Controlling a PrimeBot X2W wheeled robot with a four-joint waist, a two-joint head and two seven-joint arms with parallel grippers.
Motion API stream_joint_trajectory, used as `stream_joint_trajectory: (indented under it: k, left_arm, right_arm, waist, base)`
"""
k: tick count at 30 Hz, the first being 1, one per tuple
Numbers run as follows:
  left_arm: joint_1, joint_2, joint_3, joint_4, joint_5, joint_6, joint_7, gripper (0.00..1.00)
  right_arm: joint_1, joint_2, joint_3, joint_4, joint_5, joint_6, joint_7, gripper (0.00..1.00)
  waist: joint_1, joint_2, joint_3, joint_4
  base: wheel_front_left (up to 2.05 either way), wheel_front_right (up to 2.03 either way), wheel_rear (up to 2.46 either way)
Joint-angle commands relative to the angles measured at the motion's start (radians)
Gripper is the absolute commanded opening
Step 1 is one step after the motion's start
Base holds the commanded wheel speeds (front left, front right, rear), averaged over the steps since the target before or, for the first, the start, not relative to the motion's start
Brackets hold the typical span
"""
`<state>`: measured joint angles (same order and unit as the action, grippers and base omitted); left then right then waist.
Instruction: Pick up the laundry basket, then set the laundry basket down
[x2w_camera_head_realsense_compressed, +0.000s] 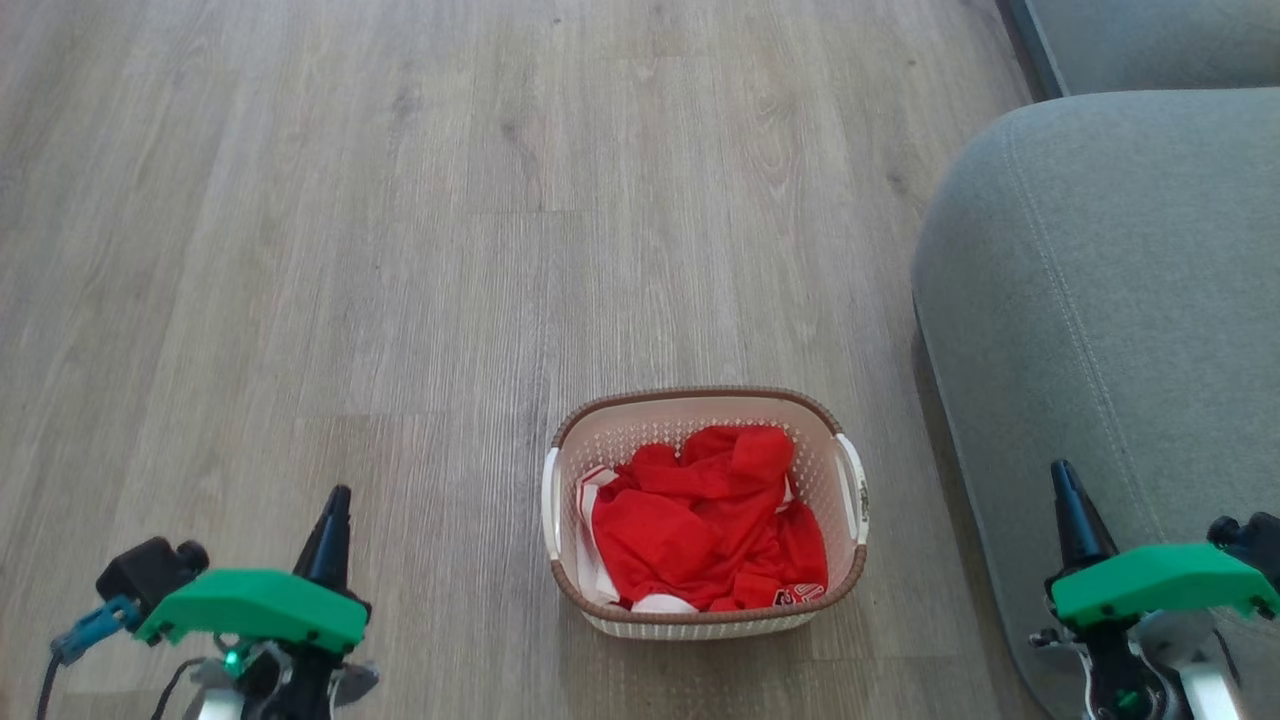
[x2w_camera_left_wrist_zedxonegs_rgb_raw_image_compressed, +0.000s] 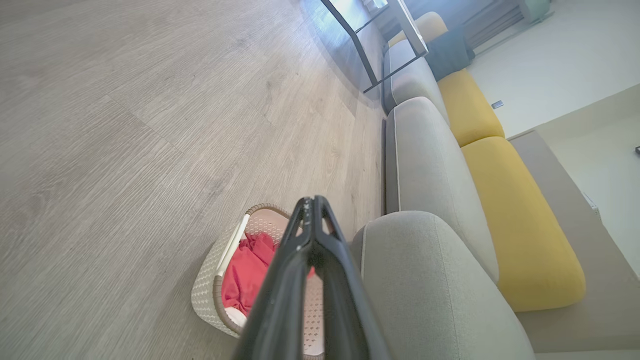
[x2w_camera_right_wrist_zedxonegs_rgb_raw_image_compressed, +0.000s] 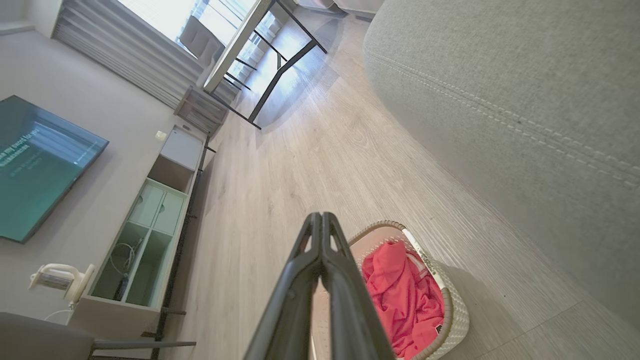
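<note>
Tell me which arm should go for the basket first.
Left, marginally: left gripper has bare floor between it and the laundry basket; right gripper hangs over the sofa edge.

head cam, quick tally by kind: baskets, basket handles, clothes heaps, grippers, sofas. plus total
basket: 1
basket handles: 2
red clothes heap: 1
grippers, left gripper and right gripper: 2
sofa: 1
Total: 7

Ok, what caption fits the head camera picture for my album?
Laundry basket of red clothing on the wood floor beside a grey sofa, robot jaws low on either side.
</note>
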<state>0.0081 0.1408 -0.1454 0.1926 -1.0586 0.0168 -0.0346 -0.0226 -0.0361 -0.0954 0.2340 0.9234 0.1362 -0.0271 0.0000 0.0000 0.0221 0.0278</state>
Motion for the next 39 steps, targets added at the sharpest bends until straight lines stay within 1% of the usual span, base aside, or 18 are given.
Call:
stream_joint_trajectory:
  k: [1,39]
  left_arm:
    - [-0.062,-0.001,0.042,-0.024,-0.031,-0.014,0.007,0.0]
    - [-0.096,-0.049,0.17,0.026,-0.386,-0.102,0.088,0.0]
  right_arm:
    - [-0.057,-0.009,0.005,-0.027,0.039,-0.003,0.01,0.0]
    - [-0.076,-0.012,-0.01,-0.002,0.465,-0.005,0.096,0.0]
  waist:
    - [0.0,0.0,-0.001,-0.001]
    - [0.0,0.0,-0.013,-0.019]
  base:
    - [0.0,0.0,0.0]
    - [0.0,0.0,0.0]
